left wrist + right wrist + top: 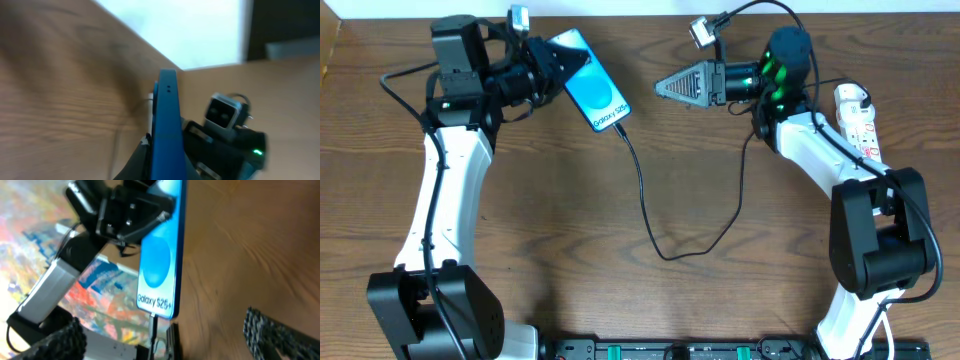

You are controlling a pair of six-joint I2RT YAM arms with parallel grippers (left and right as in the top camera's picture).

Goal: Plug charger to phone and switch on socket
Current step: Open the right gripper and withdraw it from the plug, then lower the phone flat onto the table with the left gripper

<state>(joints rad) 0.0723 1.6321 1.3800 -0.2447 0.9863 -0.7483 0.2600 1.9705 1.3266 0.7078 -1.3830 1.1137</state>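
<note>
Left end effector clamps the phone, charger attached below; right end effector, spread wide and empty, faces it nearby.

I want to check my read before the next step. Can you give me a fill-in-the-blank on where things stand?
1. The left gripper is shut on the ___.
2. The charger is ___ the phone.
3. The right gripper is ___ and holds nothing.
4. The socket lies beside the ___ arm.
Missing words: phone; plugged into; open; right.
</note>
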